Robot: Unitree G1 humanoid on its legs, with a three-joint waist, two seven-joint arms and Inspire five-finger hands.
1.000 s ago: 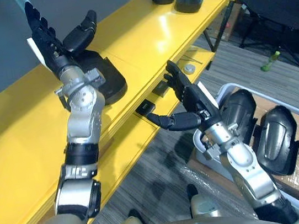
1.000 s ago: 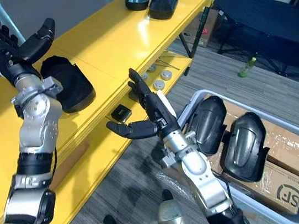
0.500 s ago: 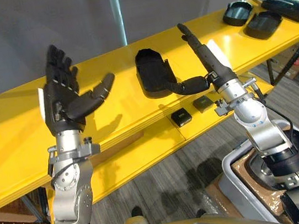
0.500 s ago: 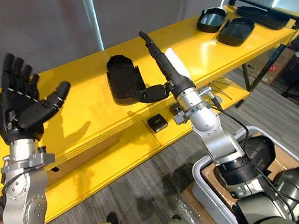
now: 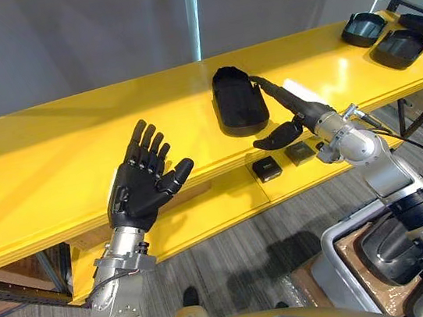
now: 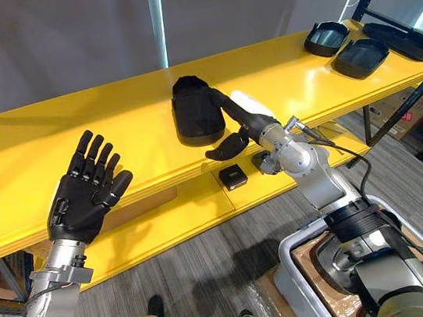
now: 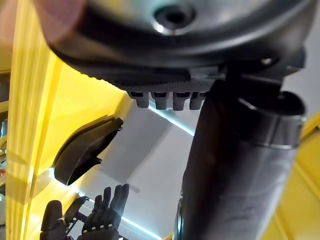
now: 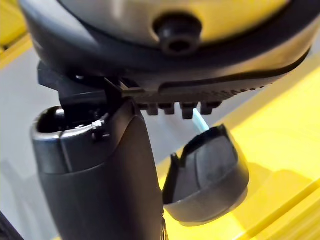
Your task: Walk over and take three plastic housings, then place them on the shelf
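Note:
A black plastic housing [image 5: 237, 107] lies open side up on the yellow shelf's top board [image 5: 76, 146]; it also shows as housing [image 8: 210, 175] and housing [image 7: 85, 150] in the wrist views. My right hand [image 5: 293, 108] reaches over the board just to the right of it, open, fingers straight along its edge and thumb [image 5: 275, 135] near the shelf's front lip. I cannot tell whether it touches. My left hand [image 5: 143, 185] is held up in front of the shelf, open and empty. Three more black housings [image 5: 362, 27], [image 5: 399, 45] rest at the far right of the board.
Two small black boxes [image 5: 266, 168], [image 5: 299, 152] sit on the lower yellow board. A grey bin [image 5: 329, 240] stands on the floor at the lower right, by my right arm. A grey wall rises behind the shelf.
The camera has swung, shifting the whole scene. My left hand has come down from its raised pose. My right hand has tipped from pointing upward to lying low beside the housing.

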